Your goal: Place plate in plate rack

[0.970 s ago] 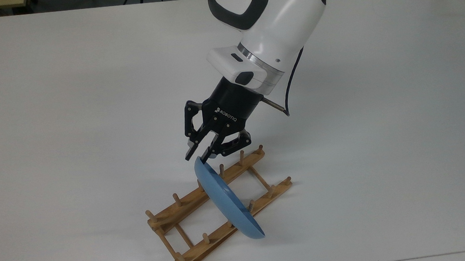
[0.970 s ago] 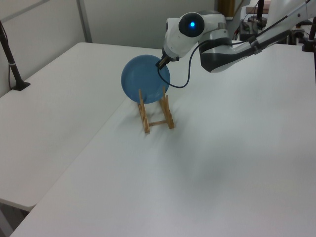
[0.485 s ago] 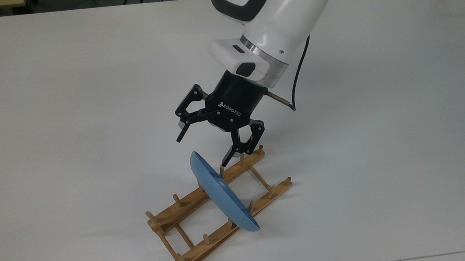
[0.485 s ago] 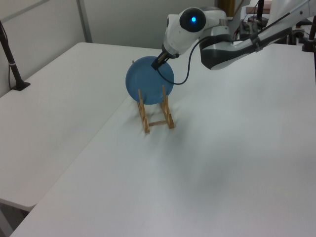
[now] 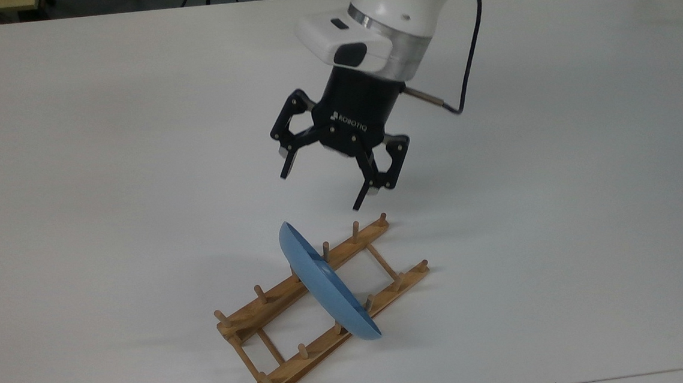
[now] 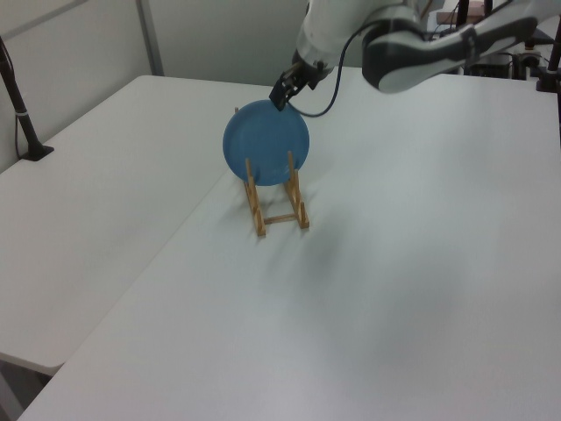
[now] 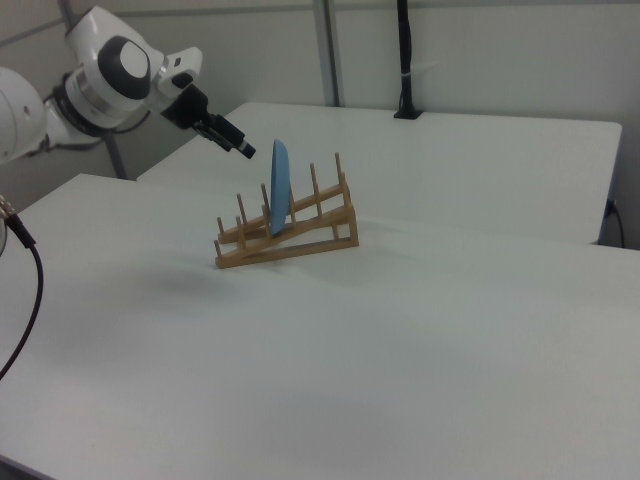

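The plate (image 5: 324,283) stands on edge in the plate rack (image 5: 281,364), wedged between upright pegs near the middle so both rails carry its rim and the dowels stop it tipping; in the right view it looks close to vertical. The hand (image 5: 324,184) hangs above it, clear of the rim, fingers spread wide apart and empty, so nothing but the rack supports the plate. The rack sits flat on the white tabletop (image 5: 103,142). To my eye the placing looks done
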Robot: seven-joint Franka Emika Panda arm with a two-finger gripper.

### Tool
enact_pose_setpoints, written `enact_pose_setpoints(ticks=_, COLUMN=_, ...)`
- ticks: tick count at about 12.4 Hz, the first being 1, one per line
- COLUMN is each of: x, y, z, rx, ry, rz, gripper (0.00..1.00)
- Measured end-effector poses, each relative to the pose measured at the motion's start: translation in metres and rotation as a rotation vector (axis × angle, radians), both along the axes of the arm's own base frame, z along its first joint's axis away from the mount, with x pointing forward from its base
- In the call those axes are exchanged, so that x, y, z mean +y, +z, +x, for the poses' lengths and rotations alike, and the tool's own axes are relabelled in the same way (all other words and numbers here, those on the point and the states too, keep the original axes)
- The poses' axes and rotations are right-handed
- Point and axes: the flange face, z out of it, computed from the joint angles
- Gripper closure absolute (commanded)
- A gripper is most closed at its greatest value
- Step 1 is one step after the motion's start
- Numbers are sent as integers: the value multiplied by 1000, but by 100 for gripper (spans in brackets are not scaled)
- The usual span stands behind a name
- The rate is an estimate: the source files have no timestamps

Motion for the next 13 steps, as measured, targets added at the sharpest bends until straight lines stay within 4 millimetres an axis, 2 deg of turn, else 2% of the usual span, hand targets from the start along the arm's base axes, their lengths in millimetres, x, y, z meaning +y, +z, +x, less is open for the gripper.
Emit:
enact_pose_setpoints(ticks=2, x=-9, y=20, z=-17, rx=132, ry=55, rz=82, gripper=0)
enact_pose_setpoints(ticks=4, x=-27, y=34, z=-31, rx=236, ry=116, rz=128, gripper=0)
enact_pose_setpoints(ticks=7, x=-88, y=65, z=-73, rx=484, ry=302, rz=222, gripper=0)
enact_pose_setpoints(ticks=10, x=-119, y=72, z=-103, rx=561, ry=367, rz=254, gripper=0)
enact_pose_setpoints(ticks=13, x=-133, y=68, z=-127, rx=614, ry=343, rz=266, gripper=0)
